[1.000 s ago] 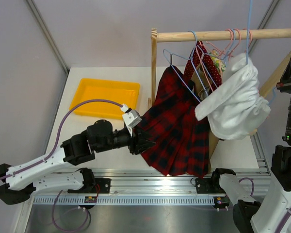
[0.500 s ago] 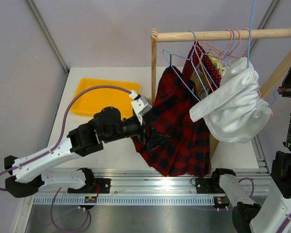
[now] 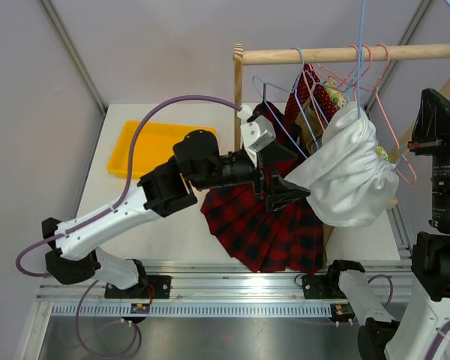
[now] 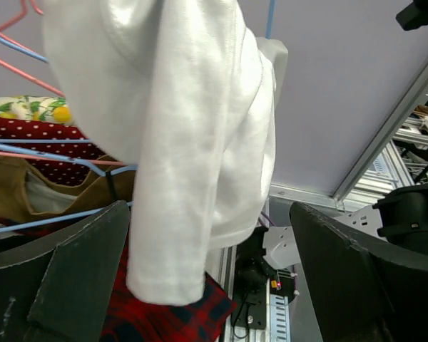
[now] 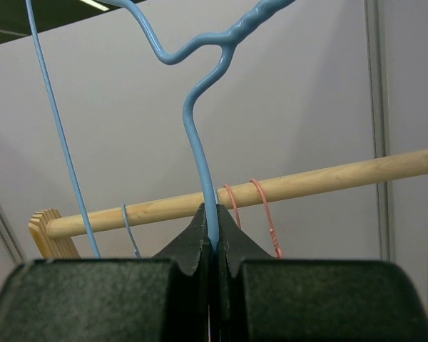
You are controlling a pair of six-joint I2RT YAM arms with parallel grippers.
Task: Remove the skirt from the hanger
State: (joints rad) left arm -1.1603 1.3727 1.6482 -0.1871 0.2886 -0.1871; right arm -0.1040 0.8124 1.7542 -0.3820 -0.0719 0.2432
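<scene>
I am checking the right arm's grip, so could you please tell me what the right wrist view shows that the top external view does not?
Only the right wrist view shows the right gripper shut on a wire of the pale-blue hanger, below its twisted neck. Only the top external view shows the left gripper open beside the white garment, the plaid skirt, and the yellow tray. Both show the wooden rod with pink hanger hooks on it.
</scene>
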